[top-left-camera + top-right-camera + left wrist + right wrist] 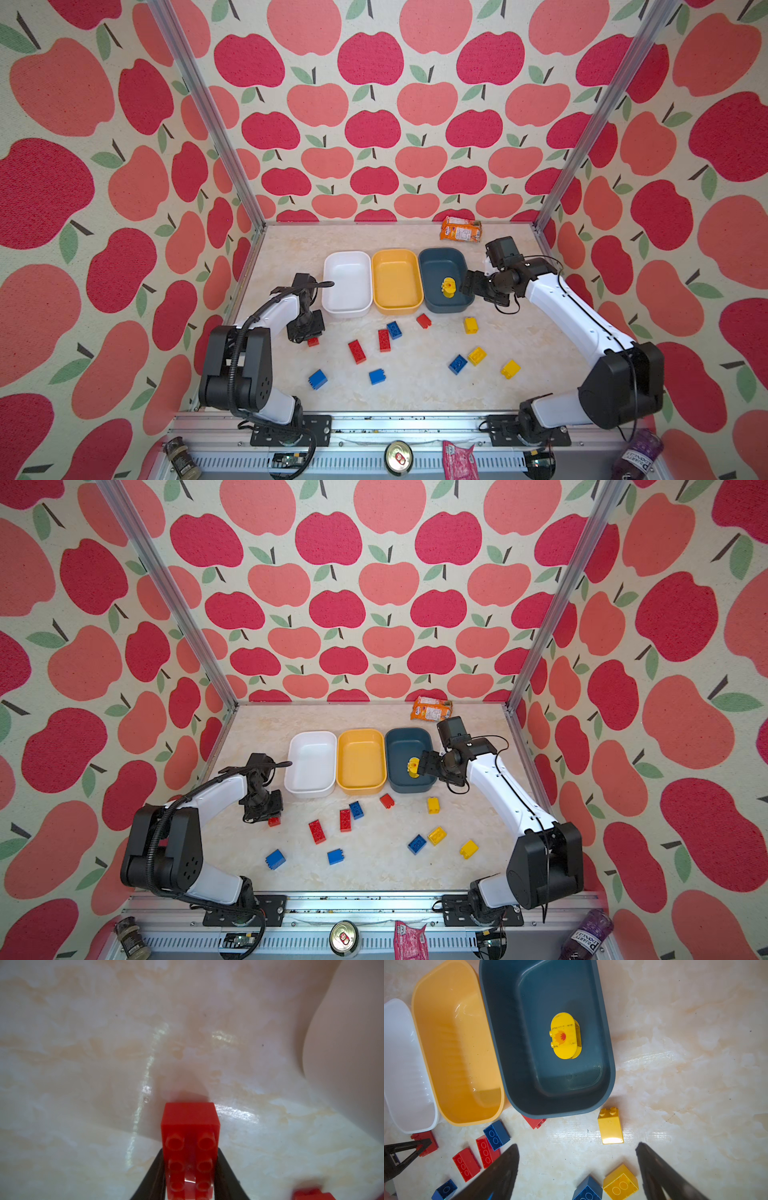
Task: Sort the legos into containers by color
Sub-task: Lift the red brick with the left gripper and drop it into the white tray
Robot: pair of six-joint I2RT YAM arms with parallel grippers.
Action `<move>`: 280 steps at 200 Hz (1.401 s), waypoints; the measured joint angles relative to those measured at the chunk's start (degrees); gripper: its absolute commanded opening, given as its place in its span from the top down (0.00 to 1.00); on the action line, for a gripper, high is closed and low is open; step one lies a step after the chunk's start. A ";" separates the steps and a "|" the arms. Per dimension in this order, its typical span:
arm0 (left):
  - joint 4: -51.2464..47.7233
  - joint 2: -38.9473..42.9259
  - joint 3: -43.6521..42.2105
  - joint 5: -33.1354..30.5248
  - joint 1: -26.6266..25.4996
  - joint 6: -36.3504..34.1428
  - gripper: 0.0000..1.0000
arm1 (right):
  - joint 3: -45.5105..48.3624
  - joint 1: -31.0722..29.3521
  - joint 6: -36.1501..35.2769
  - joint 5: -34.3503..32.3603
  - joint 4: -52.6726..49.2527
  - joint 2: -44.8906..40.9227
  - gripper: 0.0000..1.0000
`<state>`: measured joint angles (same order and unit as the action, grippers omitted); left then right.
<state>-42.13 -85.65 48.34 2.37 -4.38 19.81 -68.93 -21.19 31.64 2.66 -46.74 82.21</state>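
— Apple walls [374, 124] stand all around, and the table [415, 399] looks like pale marble. What sits on it?

— Three tubs in a row at the back, side by side: a white tub [347, 282], a yellow tub [397, 282] in the middle, and a dark tub [436, 266].

— Where is the round yellow piece [448, 287]?

— It lies inside the dark tub. It has a red dot on it.

— What about the left gripper [190, 1153]?

— It is down low, just in front of the white tub's near corner. Its black fingers [158, 1167] squeeze a red brick [190, 1122] from both sides. I cannot tell if the brick touches the table.

— And the right gripper [576, 1146]?

— It hangs over the dark tub's right side, close to the round yellow piece. Its fingers are spread wide with nothing between them.

— Where are the other legos?

— They are loose on the table in front of the tubs. A long red brick [384, 340] lies right beside a blue brick [394, 330]. A yellow brick [470, 325] stands near the dark tub. More red, blue and yellow ones are scattered closer to the front.

— Anything else?

— An orange packet [461, 229] lies by the back wall.
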 measured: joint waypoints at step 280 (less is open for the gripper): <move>7.67 -2.60 21.20 0.76 -13.62 1.07 0.92 | 8.50 -0.55 3.65 2.84 6.45 -8.55 0.02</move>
<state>-34.46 -88.25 69.54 3.14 -18.00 20.88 -60.42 -21.74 35.29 5.50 -40.29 73.67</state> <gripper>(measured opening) 0.343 0.979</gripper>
